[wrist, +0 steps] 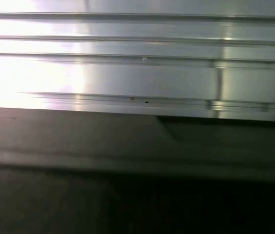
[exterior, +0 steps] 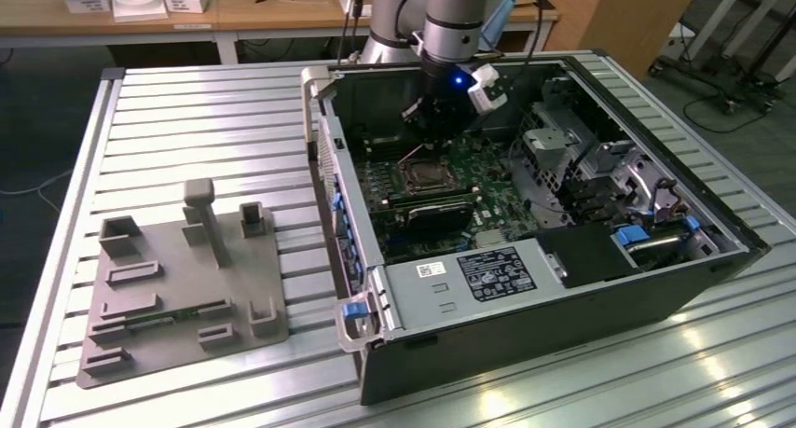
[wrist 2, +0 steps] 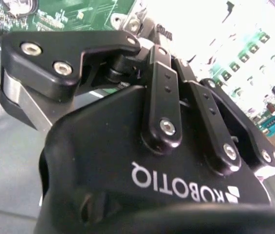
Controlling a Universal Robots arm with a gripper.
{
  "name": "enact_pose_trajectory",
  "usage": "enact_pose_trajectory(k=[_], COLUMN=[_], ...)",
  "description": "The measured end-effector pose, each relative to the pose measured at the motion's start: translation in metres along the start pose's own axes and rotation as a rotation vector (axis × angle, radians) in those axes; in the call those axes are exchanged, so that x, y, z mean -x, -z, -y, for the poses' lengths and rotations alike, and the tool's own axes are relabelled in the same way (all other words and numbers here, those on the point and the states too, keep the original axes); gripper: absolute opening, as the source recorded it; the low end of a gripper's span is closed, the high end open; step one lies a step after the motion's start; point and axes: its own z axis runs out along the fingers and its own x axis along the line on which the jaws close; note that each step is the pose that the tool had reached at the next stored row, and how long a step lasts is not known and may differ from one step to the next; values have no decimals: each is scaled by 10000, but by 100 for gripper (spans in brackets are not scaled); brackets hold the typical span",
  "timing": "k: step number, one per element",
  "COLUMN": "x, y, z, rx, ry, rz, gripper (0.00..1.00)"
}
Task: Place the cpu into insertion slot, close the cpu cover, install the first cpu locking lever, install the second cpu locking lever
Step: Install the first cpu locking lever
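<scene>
**Cpu cover on the motherboard, gripper close by, released.**

The cover shows as a silvery square frame with a darker centre. It seems to lie flat on the green motherboard inside the open case. Whether the cpu sits in it I cannot tell. The gripper hangs inside the case near the cover, apart from it, on the side towards the case's far wall. In the second wrist view its fingers are shut, with nothing seen between them. The case stands on a slatted metal bench. A grey fixture plate lies on the bench beside the case, at the exterior view's left. The first wrist view shows bench slats and a dark case edge.
</scene>
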Motion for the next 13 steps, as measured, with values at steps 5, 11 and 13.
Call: enact_pose_trajectory(k=[5,11,13], x=[-12,-93,-113], y=[-10,51,94], z=[99,112,116], rx=[32,184,233], ry=[-11,-18,-19], rz=[2,41,61], gripper=[10,10,10])
